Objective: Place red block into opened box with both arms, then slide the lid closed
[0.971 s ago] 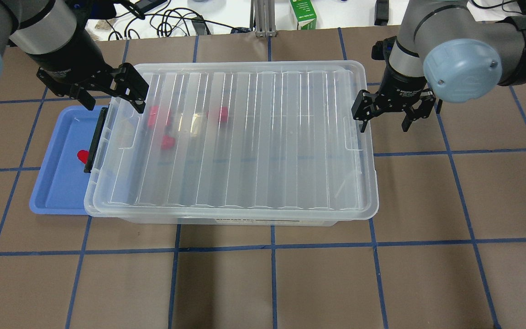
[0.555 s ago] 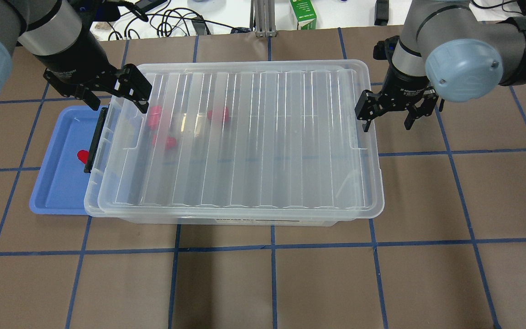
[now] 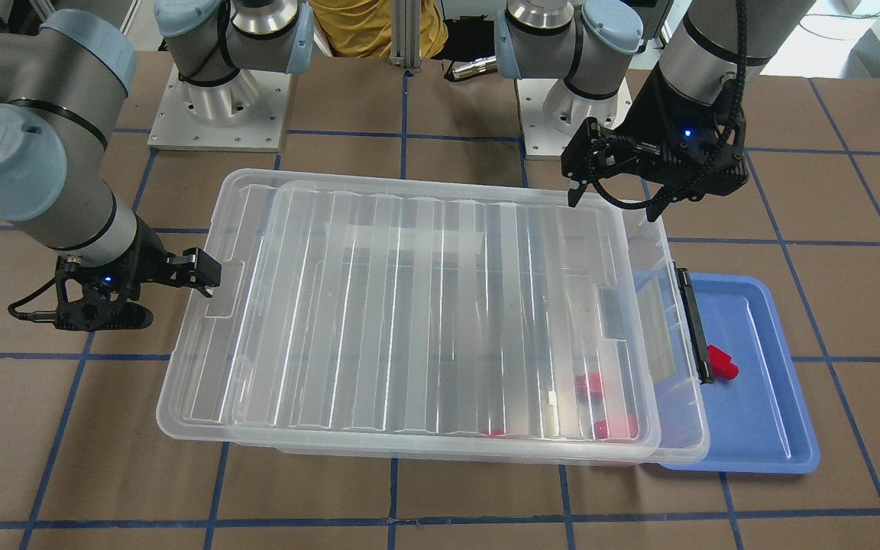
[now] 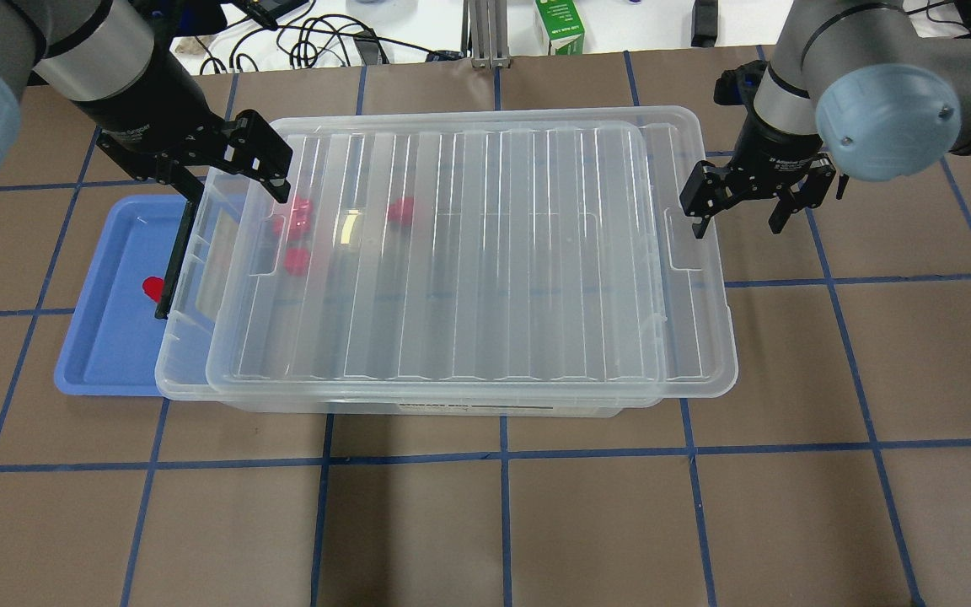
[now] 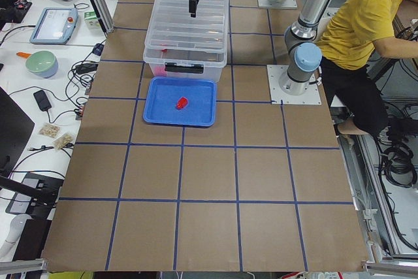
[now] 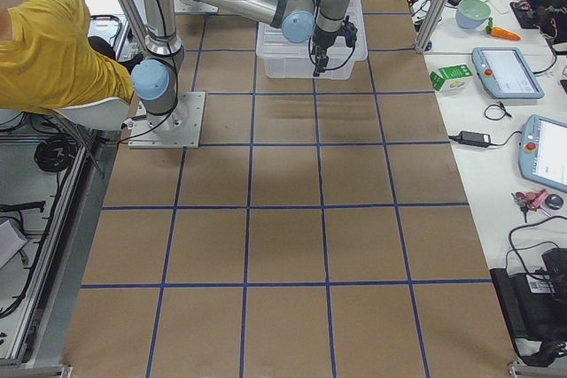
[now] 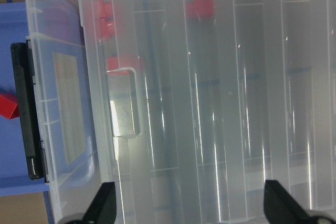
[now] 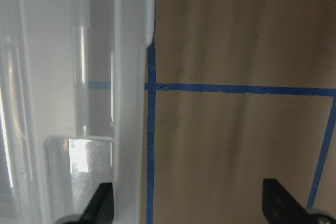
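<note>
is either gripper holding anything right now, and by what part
Nothing is gripped. The left gripper is open over the lid; the right gripper is open astride its opposite rim.

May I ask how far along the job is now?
Done: three red blocks lie in the box. In hand: the lid sits offset past the box's right end, left claw and right claw open at its ends. Left: one red block in the blue tray; opening the lid.

We log the lid [image 4: 485, 253] further toward the robot's right than a second ago. It now overhangs the box [image 4: 182, 354] at that end, and a wider strip lies bare at the clasp end. Left gripper [image 4: 237, 190] and right gripper [image 4: 738, 221] both sit further right too.
</note>
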